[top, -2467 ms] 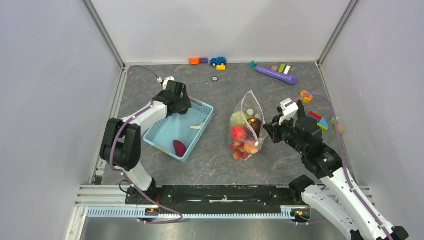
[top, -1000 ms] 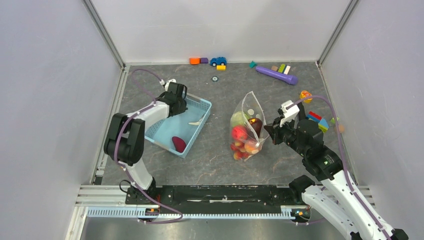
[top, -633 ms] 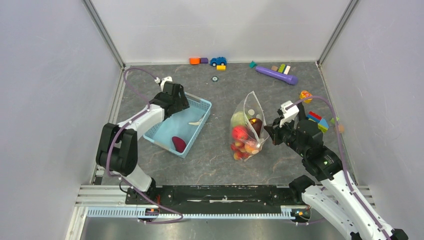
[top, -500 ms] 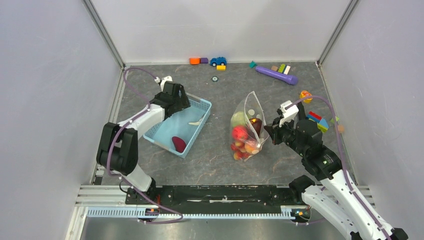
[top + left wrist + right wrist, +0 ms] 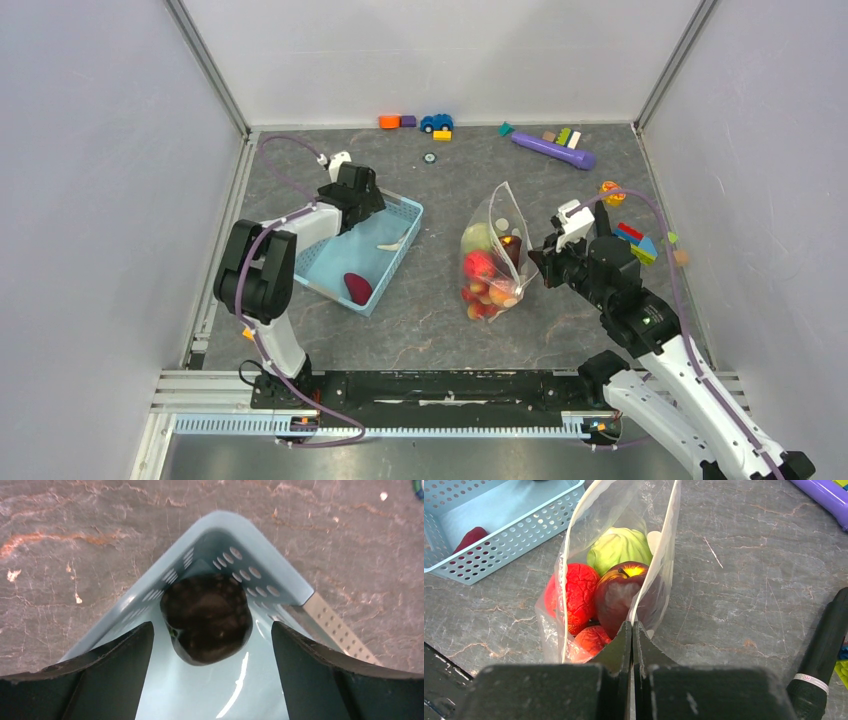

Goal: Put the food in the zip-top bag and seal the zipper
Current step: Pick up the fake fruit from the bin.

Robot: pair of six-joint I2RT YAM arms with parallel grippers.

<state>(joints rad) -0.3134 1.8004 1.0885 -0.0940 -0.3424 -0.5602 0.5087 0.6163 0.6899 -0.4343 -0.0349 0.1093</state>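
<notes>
The grey marbled surface [image 5: 420, 320] carried all items. The left arm [image 5: 262, 275] was folded at the elbow and reached forward over the far corner of the light blue perforated plastic basket [image 5: 398, 265]. The right arm [image 5: 640, 320] extended forward and to the left, its wrist level with the bag.

The clear, white-dotted plastic zip-top bag [image 5: 495, 215] stood at the centre of the surface, apart from the basket on its left, with its mouth open and pointing away from the arm bases. The zipper [image 5: 672, 525] was unsealed. The slider could not be made out.

The left gripper [image 5: 211, 625] was spread wide, pointing down into the basket corner. A dark maroon piece [image 5: 207, 620] lay in that corner between the fingers, which did not touch it. The right gripper [image 5: 631, 630] was clamped on the near end of the bag rim.

The food [image 5: 485, 280] filled the lower part of the bag: red pieces, a maroon apple and a green piece. A magenta piece [image 5: 357, 289] lay at the near end of the basket.
</notes>
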